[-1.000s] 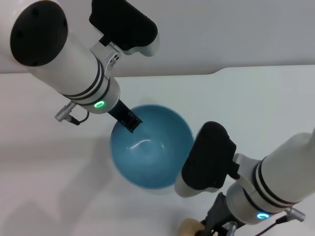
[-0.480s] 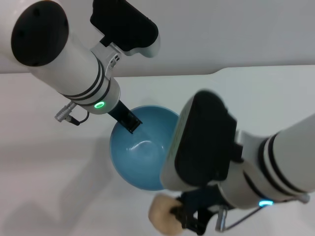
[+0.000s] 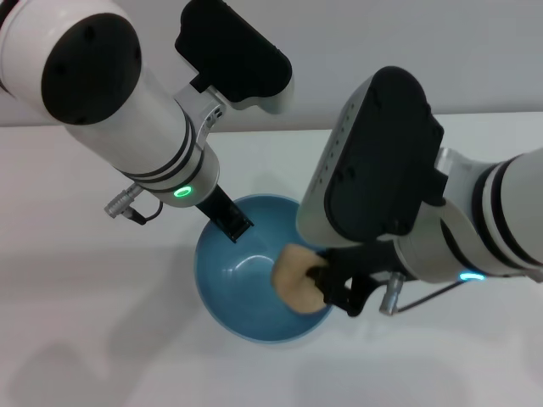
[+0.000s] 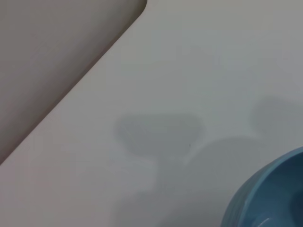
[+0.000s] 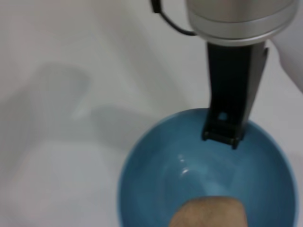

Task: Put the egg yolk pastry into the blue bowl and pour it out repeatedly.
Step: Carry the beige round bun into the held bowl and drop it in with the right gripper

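The blue bowl stands on the white table. My left gripper is at its far rim, with one black finger reaching down inside the wall, shut on the rim. The egg yolk pastry, a pale tan ball, hangs over the bowl's right inner side. My right gripper is shut on it. In the right wrist view the pastry sits just above the bowl's hollow. The left wrist view shows only a piece of the bowl's outer wall, rim and inside.
The bowl rests on a plain white table. The table's far edge runs behind the bowl, with a grey floor beyond it. Both arms' bulky wrists crowd the space above the bowl.
My right gripper has lifted the pastry from low at the table's front and carried it up and back over the bowl's right side. The left gripper stays at the rim.
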